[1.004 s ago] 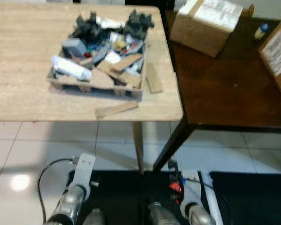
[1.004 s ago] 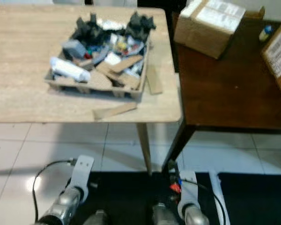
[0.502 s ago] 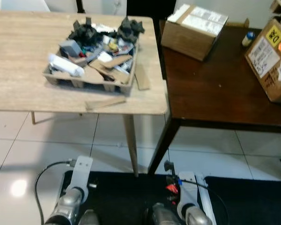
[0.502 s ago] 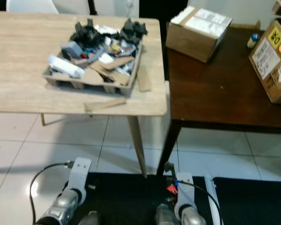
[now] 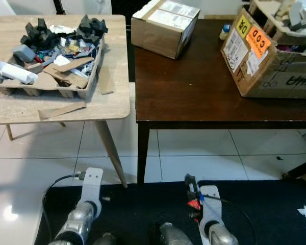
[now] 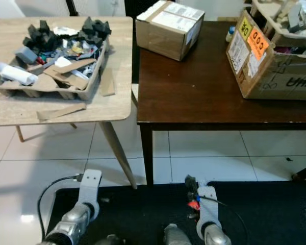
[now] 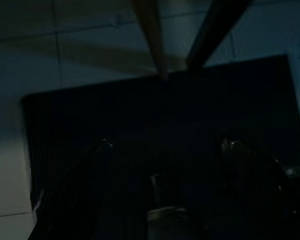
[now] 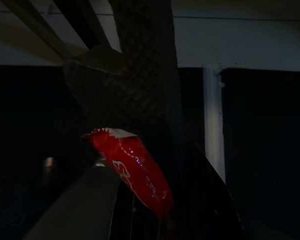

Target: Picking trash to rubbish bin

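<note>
The right gripper (image 8: 140,165) hangs low near the robot's body over a black floor mat (image 5: 275,204), and its jaws are closed on a red wrapper (image 8: 132,170), which also shows as a red speck at the wrist in the head view (image 5: 194,203). The left gripper (image 7: 162,150) hangs idle on the left above the same mat; its wrist view is too dark to be sure, but the two fingers seem to stand apart with nothing between them. Farther off on the left stands a light wooden counter (image 5: 112,104) carrying a cardboard tray (image 5: 84,87) heaped with scraps, black foam pieces and a white roll (image 5: 13,73); two loose cardboard strips (image 5: 61,109) lie on the counter just beside the tray. Just off that counter's right edge, across a narrow gap, is a dark brown counter (image 5: 194,97) with a closed cardboard box (image 5: 163,25) at its far side and a larger open box (image 5: 265,61) with orange and yellow stickers on the right.
</note>
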`<state>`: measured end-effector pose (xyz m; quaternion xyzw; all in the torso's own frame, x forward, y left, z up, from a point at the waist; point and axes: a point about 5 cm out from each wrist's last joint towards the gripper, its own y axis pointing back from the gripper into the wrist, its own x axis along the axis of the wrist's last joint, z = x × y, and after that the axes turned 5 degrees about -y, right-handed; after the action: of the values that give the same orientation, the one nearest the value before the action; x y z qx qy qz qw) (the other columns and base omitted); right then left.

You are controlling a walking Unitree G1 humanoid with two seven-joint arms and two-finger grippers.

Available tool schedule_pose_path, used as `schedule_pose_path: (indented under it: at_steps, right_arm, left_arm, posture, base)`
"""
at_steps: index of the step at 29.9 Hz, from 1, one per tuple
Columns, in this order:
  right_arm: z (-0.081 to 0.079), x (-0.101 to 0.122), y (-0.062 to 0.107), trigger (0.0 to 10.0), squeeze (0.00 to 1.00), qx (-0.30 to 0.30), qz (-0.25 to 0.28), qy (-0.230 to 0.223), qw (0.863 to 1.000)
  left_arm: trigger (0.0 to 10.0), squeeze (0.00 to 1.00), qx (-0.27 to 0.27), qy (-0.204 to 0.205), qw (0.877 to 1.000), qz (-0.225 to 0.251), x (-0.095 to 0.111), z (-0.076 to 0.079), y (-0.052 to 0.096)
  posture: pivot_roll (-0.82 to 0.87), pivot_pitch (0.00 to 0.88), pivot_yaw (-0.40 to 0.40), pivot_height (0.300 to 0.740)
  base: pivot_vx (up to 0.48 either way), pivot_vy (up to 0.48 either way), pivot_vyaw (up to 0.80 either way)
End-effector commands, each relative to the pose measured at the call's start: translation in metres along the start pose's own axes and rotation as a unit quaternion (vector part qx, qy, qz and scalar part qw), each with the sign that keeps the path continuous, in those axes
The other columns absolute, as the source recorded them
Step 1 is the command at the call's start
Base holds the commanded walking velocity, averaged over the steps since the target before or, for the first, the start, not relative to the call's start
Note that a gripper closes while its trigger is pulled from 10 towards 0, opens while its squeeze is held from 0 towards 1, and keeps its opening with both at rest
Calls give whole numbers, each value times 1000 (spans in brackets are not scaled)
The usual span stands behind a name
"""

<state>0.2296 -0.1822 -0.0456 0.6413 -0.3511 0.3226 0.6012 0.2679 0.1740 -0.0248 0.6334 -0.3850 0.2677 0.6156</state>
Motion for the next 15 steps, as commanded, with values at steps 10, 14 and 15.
schedule_pose_path:
  at_steps: [10, 14, 15]
  right_arm:
    - [-2, -14, 5, 10000, 0, 1, -23, -10, 1000]
    - [-2, -15, 6, 10000, 0, 0, -23, -10, 1000]
    - [-2, -15, 6, 10000, 0, 0, -24, -10, 1000]
  left_arm:
    - [10000, 0, 12, -20, 999, -27, -17, -11, 6]
    - [10000, 0, 14, -23, 999, -33, -19, -13, 7]
    - [10000, 0, 13, -27, 999, -32, -19, -13, 7]
  posture:
    - [2, 259, -33, 740]
    - [2, 261, -32, 740]
    - [2, 261, -32, 740]
  base:
    - [0, 144, 0]
    - [0, 0, 0]
    - [0, 0, 0]
